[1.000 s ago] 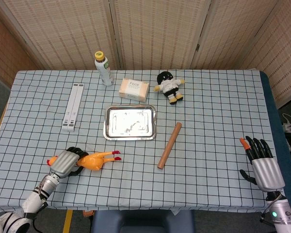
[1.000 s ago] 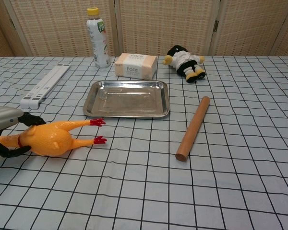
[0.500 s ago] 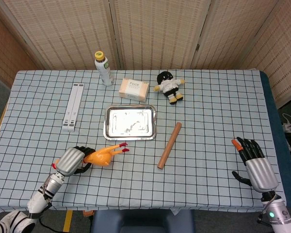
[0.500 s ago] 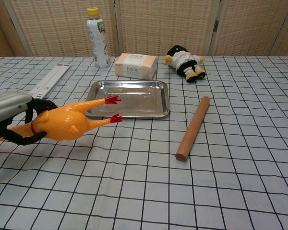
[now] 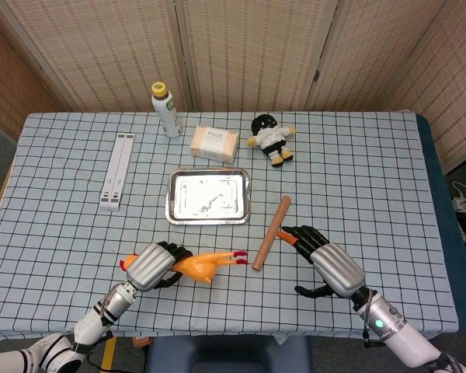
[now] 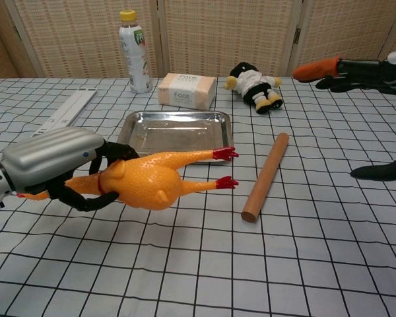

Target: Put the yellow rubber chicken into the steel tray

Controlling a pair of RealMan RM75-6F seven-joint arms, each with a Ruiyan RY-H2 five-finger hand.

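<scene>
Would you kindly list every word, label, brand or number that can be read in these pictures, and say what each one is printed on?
"Face": on the cream-coloured box behind the steel tray; the smaller print under it is too small to read.
The label on the bottle carries green print, too blurred to read.
Nothing else shows legible text.

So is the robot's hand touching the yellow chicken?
Touching. In the chest view the left hand has its dark fingers wrapped round the yellow chicken's neck, holding it up off the table.

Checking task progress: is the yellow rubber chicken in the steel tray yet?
Not yet. The left robot hand holds the chicken short of the tray.
</scene>
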